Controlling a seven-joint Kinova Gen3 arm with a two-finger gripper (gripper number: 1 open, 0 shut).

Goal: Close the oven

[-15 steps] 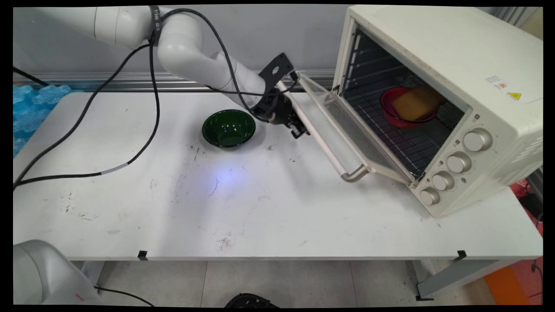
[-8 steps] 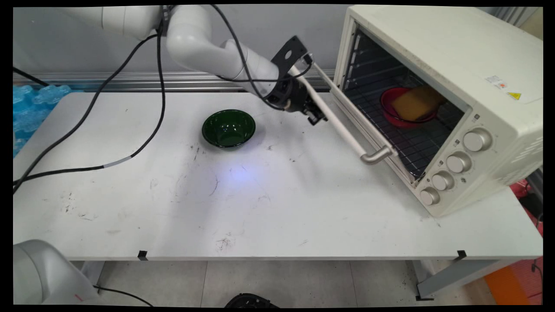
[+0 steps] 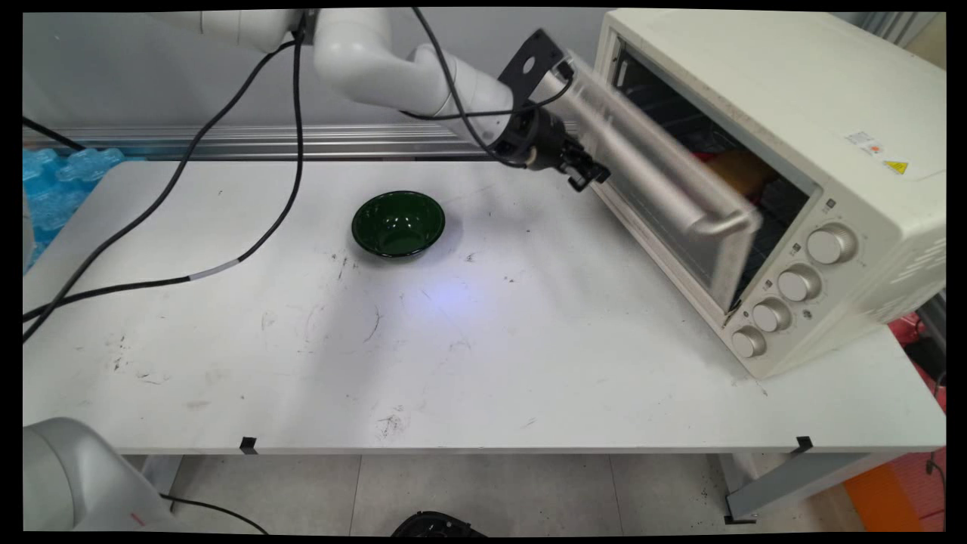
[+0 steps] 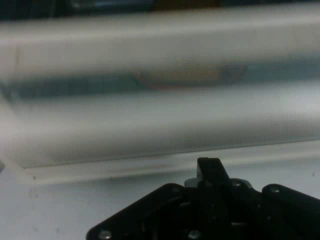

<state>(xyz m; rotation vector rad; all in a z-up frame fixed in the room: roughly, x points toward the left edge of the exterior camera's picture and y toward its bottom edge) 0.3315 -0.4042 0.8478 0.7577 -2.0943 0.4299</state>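
Note:
A cream toaster oven (image 3: 793, 91) stands at the table's right. Its glass door (image 3: 650, 174) is swung up, more than halfway shut, with the metal handle (image 3: 702, 219) facing me. My gripper (image 3: 585, 175) is shut with nothing in it and rests against the door's left edge. In the hand view the gripper (image 4: 209, 167) points at the blurred door (image 4: 150, 125) close ahead. A yellow block (image 3: 736, 170) in a red bowl shows inside the oven, mostly hidden by the door. A dark green bowl (image 3: 398, 224) sits empty on the table, left of the gripper.
Several knobs (image 3: 797, 283) line the oven's front right side. A black cable (image 3: 189, 276) drapes from the arm across the table's left part. Blue plastic packing (image 3: 53, 189) lies beyond the left edge. The white table (image 3: 483, 355) runs wide in front.
The gripper has moved up and to the right against the oven door, swinging it from nearly flat to mostly shut. The red bowl and yellow block are now largely covered.

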